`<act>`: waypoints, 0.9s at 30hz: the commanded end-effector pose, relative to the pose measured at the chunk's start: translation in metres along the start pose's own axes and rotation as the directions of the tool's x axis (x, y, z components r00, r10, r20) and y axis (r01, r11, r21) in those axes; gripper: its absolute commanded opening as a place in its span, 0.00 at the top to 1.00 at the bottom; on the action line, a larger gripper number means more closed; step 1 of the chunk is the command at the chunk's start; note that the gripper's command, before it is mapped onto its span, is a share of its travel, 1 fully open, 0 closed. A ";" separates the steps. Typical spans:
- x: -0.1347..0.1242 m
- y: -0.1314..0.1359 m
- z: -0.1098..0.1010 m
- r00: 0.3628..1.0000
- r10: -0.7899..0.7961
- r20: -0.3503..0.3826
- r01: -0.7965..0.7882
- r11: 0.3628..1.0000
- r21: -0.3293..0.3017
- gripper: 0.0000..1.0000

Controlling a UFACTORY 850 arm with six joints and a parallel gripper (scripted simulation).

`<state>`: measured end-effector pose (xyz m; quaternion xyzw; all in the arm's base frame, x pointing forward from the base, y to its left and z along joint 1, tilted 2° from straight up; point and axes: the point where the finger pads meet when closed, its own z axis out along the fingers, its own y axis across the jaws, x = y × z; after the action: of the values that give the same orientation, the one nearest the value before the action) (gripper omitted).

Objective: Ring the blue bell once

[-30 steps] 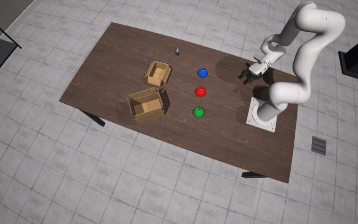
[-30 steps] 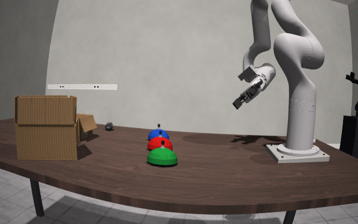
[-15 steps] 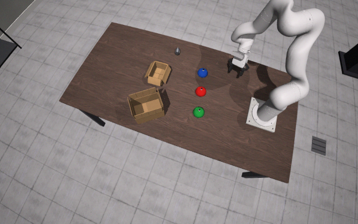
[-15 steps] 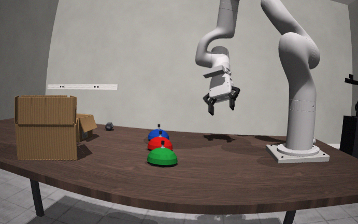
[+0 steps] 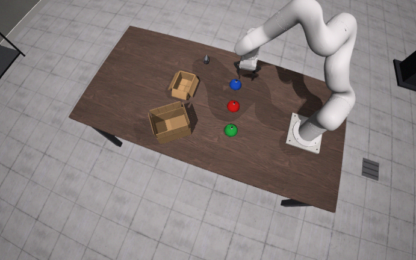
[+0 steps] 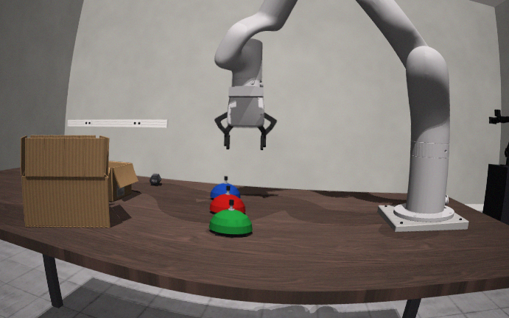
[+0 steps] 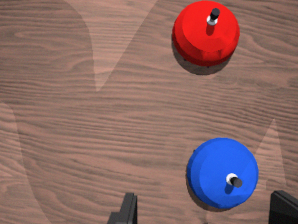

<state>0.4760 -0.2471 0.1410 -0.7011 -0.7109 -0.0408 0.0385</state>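
Note:
The blue bell (image 5: 235,84) is a blue dome with a small black button on top, the far one in a row of three bells on the brown table. It also shows in the exterior view (image 6: 225,191) and in the wrist view (image 7: 222,173). Its button stands up. My gripper (image 6: 244,145) points straight down, open and empty, well above the blue bell and slightly to its side. Its fingers show at the wrist view's bottom edge (image 7: 206,219). The red bell (image 5: 233,106) and green bell (image 5: 230,130) sit in line nearer the front.
Two open cardboard boxes (image 5: 183,85) (image 5: 170,121) stand left of the bells. A small dark grey object (image 5: 206,59) sits at the table's far side. The arm's base (image 5: 305,132) is mounted at the right of the table.

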 end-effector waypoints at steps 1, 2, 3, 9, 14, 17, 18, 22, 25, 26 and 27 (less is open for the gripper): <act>0.004 0.045 -0.005 0.991 -0.095 0.092 0.098 0.995 -0.020 0.00; 0.004 0.046 -0.005 0.991 -0.099 0.094 0.101 0.995 -0.021 0.00; 0.004 0.046 -0.005 0.991 -0.099 0.094 0.101 0.995 -0.021 0.00; 0.004 0.046 -0.005 0.991 -0.099 0.094 0.101 0.995 -0.021 1.00; 0.004 0.046 -0.005 0.991 -0.099 0.094 0.101 0.995 -0.021 1.00; 0.004 0.046 -0.005 0.991 -0.099 0.094 0.101 0.995 -0.021 1.00; 0.004 0.046 -0.005 0.991 -0.099 0.094 0.101 0.995 -0.021 1.00; 0.004 0.046 -0.005 0.991 -0.099 0.094 0.101 0.995 -0.021 1.00; 0.004 0.046 -0.005 0.991 -0.099 0.094 0.101 0.995 -0.021 1.00; 0.004 0.046 -0.005 0.991 -0.099 0.094 0.101 0.995 -0.021 1.00; 0.004 0.046 -0.005 0.991 -0.099 0.094 0.101 0.995 -0.021 1.00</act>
<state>0.5213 -0.2424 0.1460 -0.6661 -0.7456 -0.0188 -0.0048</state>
